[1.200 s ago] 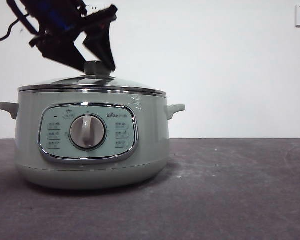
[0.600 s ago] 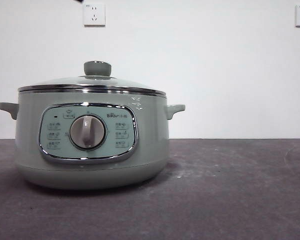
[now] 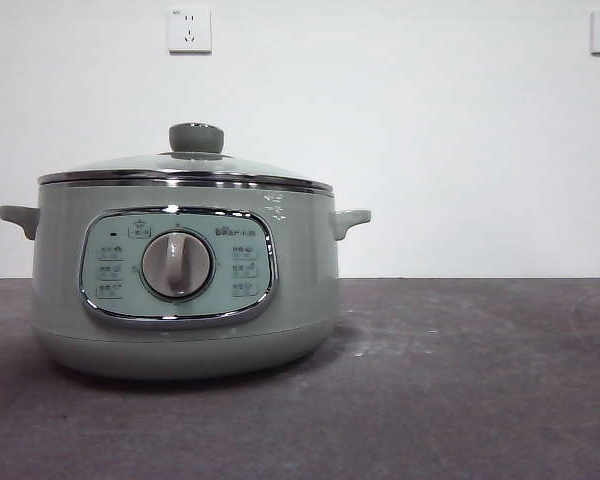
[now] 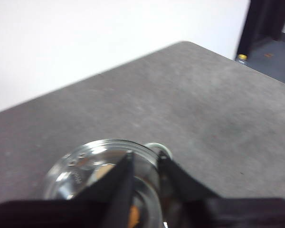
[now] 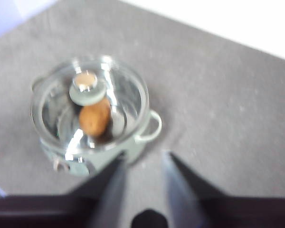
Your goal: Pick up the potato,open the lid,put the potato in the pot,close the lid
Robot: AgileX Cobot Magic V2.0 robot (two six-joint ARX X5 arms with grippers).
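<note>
The left tool (image 4: 145, 164) hung above the pot with a narrow gap between its empty black jaws; the right tool (image 5: 142, 161) hovered high over the counter, jaws moderately apart and empty too. Below them the shallow domed glass lid (image 3: 185, 167) with its steel rim and pale green knob sat level on the large round sage-green electric pot (image 3: 185, 290), which stood on the grey counter (image 3: 460, 380), well in from its edges. Through the glass, the right wrist view showed the oval orange-brown potato (image 5: 94, 118) lying inside the pot, smooth-skinned and far smaller than the vessel. The task looked finished; the sound course was to lift both arms straight clear without brushing the knob.
</note>
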